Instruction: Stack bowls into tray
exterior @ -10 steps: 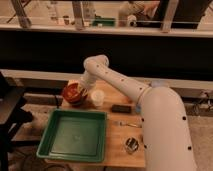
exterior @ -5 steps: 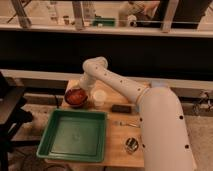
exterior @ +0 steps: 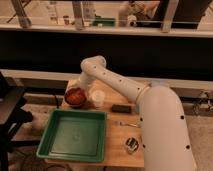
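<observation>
A red-orange bowl with a maroon outside (exterior: pixel 75 97) sits at the far left of the wooden table, just beyond the far rim of the large green tray (exterior: pixel 57 148). The tray lies at the table's front left and holds nothing. My white arm reaches over from the right and bends down, and my gripper (exterior: pixel 78 88) is right at the bowl's far edge, mostly hidden behind the arm's wrist. I see only this one bowl or stack.
A small white cup (exterior: pixel 98 98) stands just right of the bowl. A dark flat object (exterior: pixel 121 108) and a piece of cutlery (exterior: pixel 128 123) lie on the table's right half. A shiny metal cup (exterior: pixel 131 144) stands near the front right. A dark chair (exterior: pixel 10 115) is at the left.
The arm's wrist and gripper have shifted slightly at the bowl; the bowl stays in much the same place beyond the tray.
</observation>
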Robot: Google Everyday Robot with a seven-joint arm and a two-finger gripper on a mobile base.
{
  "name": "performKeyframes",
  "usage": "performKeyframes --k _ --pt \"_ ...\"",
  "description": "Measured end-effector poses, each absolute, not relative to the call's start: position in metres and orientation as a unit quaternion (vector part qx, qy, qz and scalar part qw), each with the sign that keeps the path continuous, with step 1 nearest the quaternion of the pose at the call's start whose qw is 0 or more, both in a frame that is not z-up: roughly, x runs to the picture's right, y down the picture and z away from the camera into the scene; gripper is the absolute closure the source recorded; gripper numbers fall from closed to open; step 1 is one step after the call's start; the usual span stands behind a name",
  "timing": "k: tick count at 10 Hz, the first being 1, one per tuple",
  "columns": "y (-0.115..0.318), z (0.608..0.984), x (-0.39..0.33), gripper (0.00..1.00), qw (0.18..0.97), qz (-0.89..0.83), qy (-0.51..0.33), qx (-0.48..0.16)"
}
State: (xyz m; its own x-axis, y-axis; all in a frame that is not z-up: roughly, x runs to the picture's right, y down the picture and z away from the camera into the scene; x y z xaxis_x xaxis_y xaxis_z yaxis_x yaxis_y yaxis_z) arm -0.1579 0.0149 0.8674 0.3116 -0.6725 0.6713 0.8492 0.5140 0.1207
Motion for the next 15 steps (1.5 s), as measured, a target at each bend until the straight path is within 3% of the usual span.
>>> performKeyframes --k 7,15 --pt "0.037 0.866 -0.161 0.20 0.804 -0.438 -0.363 -0.173" --pt "0.059 0.883 -0.166 0.20 0.811 -0.413 -0.374 -0.176"
